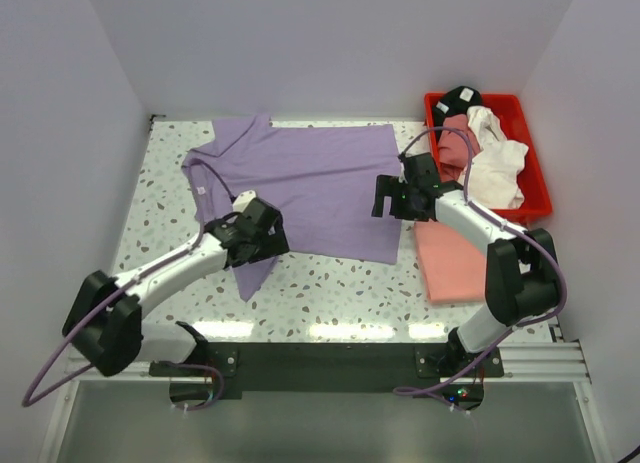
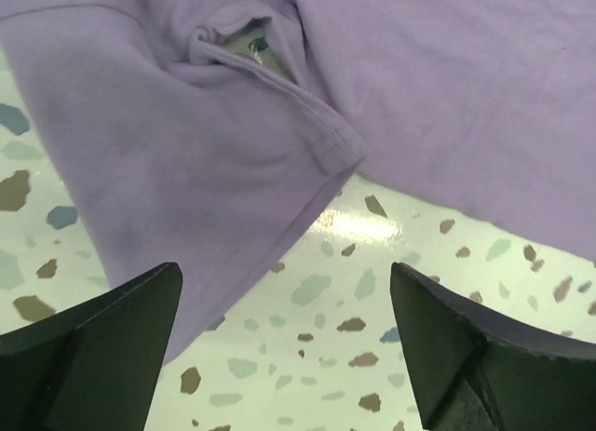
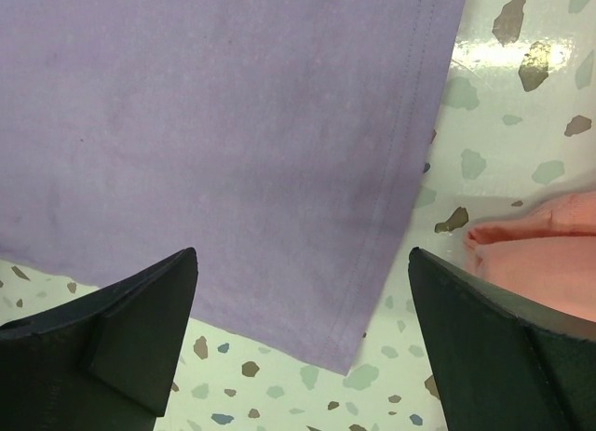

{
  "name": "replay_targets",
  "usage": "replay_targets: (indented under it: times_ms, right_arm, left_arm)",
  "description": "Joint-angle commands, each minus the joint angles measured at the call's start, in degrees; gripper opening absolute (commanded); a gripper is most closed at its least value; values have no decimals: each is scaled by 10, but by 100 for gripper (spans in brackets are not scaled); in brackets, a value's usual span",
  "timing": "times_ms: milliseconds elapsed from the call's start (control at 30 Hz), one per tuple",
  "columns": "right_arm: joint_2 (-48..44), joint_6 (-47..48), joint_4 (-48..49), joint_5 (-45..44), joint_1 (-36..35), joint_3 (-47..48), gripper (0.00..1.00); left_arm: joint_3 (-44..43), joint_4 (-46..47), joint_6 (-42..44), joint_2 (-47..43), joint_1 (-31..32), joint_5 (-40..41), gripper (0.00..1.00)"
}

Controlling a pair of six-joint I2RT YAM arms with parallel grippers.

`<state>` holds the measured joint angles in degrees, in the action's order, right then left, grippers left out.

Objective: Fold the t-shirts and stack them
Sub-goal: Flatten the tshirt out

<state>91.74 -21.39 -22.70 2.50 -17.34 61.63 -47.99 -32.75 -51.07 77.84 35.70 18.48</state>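
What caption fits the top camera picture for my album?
The left gripper and right gripper, open, above a spread purple shirt beside a folded pink shirt.

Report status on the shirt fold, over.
Left gripper open, above lavender shirt's sleeve. Right gripper open, above its hem corner. Shirt spread flat, not yet folded. Nothing blocking; salmon shirt folded alongside.

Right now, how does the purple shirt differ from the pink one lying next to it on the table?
The lavender t-shirt is spread out flat, sleeves showing; the salmon-pink t-shirt is folded into a compact rectangle. The lavender one covers far more surface than the pink one. Both lie on the speckled table.
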Motion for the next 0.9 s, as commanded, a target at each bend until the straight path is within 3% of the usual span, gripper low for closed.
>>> replay_targets:
  times_ms: [0,300,400,600,867]
  right_arm:
    - [-19,0,1,-3,-1,2,99]
    - [-19,0,0,-6,0,-1,99]
    - [-18,0,2,-4,-1,-2,99]
    - [-20,0,0,-8,-1,-5,99]
    - [-20,1,-2,-13,-1,-5,99]
  left_arm:
    - [26,-71,-45,-94,4,31,100]
    - [141,-120,-134,-190,4,-34,100]
    - [161,-102,-136,-189,4,-49,93]
    - [163,-77,-134,-157,4,-45,68]
    - [163,-86,-144,-108,3,-20,54]
